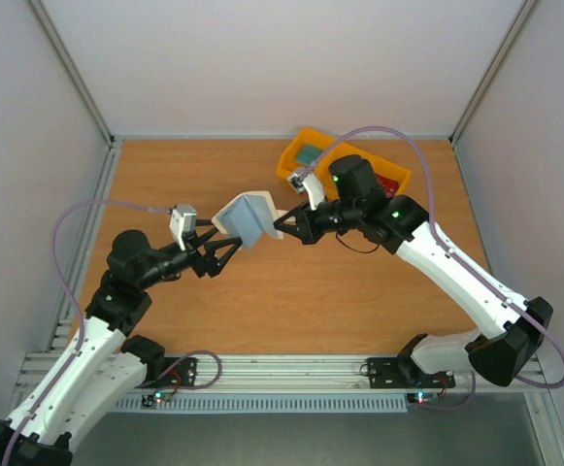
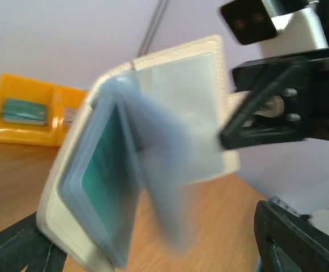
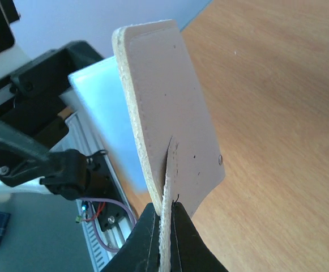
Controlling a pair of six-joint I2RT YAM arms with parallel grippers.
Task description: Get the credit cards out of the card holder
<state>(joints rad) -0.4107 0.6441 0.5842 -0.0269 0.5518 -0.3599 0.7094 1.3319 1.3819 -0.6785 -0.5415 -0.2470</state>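
Currently the holder (image 1: 248,218) hangs in the air over the middle of the worktop (image 1: 204,165), a little toward its far edge, opened like a book between the two arms. Its cream cover faces outward and its pale blue inside faces the left arm.

The right gripper (image 3: 163,225) has its jaws pressed together on the thin cream edge of one cover, and that pinch carries the holder. The cover stands up from the grip, nearly on edge.

The left gripper (image 1: 221,245) sits just below and beside the holder's other side. Its jaws are spread wide. In the left wrist view one of its fingers (image 2: 291,241) stands well clear on the right. The other lies low on the left, close against the cream cover; I cannot tell whether it touches.

Clear sleeves fan out from the holder's spine, one of them blurred. A teal card (image 2: 103,164) sits inside the sleeve against the left cover.

A yellow bin (image 1: 291,165) rests at the far edge of the worktop, right of centre. A teal piece (image 1: 309,153) lies in its left compartment and something red (image 1: 386,183) in its right one.
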